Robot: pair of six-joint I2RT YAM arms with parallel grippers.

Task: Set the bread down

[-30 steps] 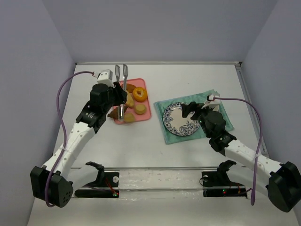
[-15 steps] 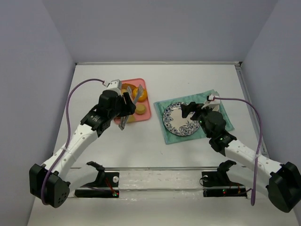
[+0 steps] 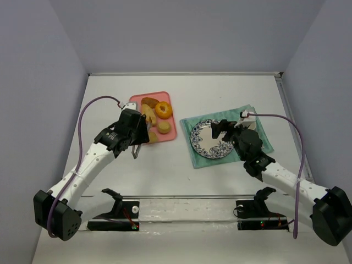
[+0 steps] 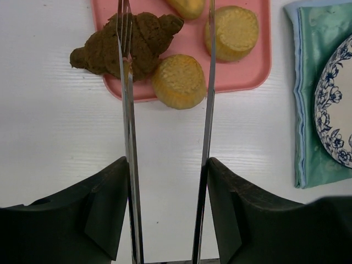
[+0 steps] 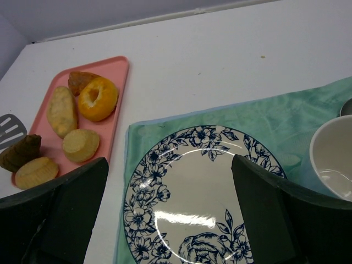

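My left gripper (image 3: 136,133) (image 4: 168,165) holds a pair of metal tongs (image 4: 127,110), whose two blades stand apart. The blade tips reach over the near left corner of the pink tray (image 4: 242,77) (image 3: 171,130). The left blade lies across a brown croissant (image 4: 143,44); a round yellow bun (image 4: 179,81) shows between the blades. A second round bun (image 4: 231,32), a long roll (image 5: 60,110) and an orange doughnut (image 5: 97,98) (image 3: 163,109) also lie on the tray. My right gripper (image 3: 223,128) (image 5: 170,220) is open and empty above the blue-flowered plate (image 5: 165,165) (image 3: 204,144).
The plate rests on a green cloth (image 3: 258,129) (image 5: 264,121) right of the tray. A white cup (image 5: 333,157) stands on the cloth at the plate's right. Grey walls enclose the white table on three sides.
My left arm has tilted the tongs down from pointing toward the tray's far side to pointing over the tray's near left corner, and moved a little toward me. The right arm has not moved.
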